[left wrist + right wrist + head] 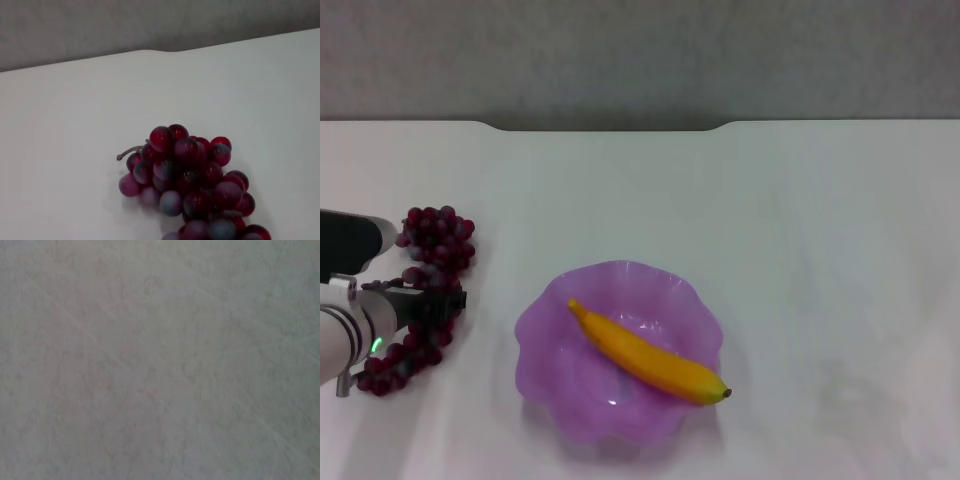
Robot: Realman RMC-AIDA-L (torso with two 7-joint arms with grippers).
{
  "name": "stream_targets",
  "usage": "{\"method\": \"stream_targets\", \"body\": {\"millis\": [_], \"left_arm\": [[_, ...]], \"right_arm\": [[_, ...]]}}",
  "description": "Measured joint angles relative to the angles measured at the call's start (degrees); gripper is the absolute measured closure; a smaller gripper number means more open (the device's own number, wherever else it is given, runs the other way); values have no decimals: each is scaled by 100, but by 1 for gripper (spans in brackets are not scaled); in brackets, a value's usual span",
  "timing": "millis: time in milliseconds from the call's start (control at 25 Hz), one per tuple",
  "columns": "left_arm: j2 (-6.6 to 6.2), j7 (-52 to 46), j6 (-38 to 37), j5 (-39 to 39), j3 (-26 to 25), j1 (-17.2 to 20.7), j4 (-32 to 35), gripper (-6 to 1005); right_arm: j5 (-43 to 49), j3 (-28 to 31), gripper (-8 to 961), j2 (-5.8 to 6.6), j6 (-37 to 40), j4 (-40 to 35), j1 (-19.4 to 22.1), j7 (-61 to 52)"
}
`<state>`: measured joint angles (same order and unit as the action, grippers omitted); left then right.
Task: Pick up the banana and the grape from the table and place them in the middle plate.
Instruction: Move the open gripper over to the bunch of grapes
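L gripper (438, 300) low over grape (435, 240); banana (650, 357) in middle plate (545, 320).

Matt white counter, glossy fruit, see-through plastic dish

My counter (800, 220) looks like a smooth, matt white sheet; in my right wrist view the grey wall shows faint hairline scuffs. The middle plate (542, 330) seems to be translucent purple plastic, glossy, with soft highlights along its wavy rim. The banana (650, 356) has a smooth, slightly waxy yellow-orange skin with a dull dark tip. The grape (192, 187) is a cluster of shiny dark red beads, several hazed with a frosty, powdery bloom, on a dull brown stem. My left end effector (432, 300) is matt black, plastic by the look of it, on a satin grey, metal-looking wrist.
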<state>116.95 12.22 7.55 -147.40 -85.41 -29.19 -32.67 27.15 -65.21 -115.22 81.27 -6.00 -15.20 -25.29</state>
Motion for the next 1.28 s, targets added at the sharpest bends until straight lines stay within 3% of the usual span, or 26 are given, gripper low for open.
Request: {"method": "stream_targets", "body": {"millis": [360, 1000, 1280], "left_arm": [[-13, -20, -1, 370, 687, 41, 14, 125], [-26, -26, -107, 511, 736, 35, 139, 158], [-34, -29, -83, 511, 696, 30, 139, 329]], "right_arm": [[1, -1, 928, 0, 39, 3, -18, -20], [1, -9, 928, 0, 48, 1, -16, -20], [1, -9, 928, 0, 48, 11, -29, -25]]}}
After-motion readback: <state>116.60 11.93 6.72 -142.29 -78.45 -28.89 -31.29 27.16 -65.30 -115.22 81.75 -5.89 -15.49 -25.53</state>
